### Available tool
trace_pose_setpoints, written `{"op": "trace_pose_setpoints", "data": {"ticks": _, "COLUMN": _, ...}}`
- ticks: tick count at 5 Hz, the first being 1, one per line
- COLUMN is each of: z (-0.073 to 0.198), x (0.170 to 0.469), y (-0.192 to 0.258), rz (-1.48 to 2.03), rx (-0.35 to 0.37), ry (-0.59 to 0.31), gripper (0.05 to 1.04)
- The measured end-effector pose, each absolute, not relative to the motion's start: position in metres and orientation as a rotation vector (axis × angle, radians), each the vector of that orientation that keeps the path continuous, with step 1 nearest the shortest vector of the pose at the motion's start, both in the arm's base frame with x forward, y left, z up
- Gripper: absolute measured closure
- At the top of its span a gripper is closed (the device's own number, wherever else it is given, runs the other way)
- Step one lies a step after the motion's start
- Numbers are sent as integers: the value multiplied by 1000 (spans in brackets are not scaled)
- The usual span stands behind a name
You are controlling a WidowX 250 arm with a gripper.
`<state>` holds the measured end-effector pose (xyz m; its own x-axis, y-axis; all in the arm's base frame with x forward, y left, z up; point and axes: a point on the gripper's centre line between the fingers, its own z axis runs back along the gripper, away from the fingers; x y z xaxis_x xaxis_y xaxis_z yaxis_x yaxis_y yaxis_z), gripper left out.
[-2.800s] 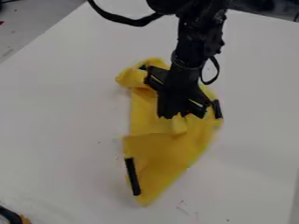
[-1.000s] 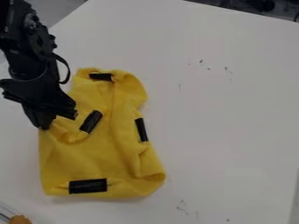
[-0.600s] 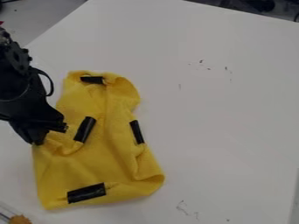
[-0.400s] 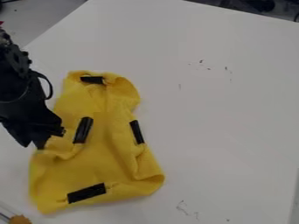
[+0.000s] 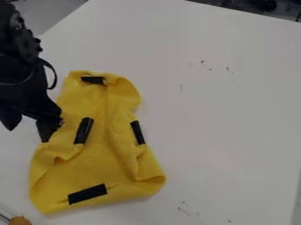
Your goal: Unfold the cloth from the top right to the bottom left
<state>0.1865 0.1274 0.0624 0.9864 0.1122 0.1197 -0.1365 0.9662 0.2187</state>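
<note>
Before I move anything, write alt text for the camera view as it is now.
A rumpled, partly folded yellow cloth with four black strips lies on a white table. At the picture's left, the robot's black gripper is open, one finger at the cloth's edge. An orange object peeks in at bottom left.

White tabletop, dark smudges | grey floor, upper left | dark area, upper right

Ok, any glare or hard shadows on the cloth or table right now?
Camera view: soft light, no harsh glare on the white table; only faint shadowing along the lower edge of the yellow cloth; the black arm is mostly dark, with little surface detail.
</note>
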Motion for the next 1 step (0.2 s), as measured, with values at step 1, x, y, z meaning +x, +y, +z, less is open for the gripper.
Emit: {"op": "trace_pose_setpoints", "data": {"ticks": 1, "z": 81, "x": 205, "y": 117, "rz": 1, "rx": 265, "ry": -85, "gripper": 81}}
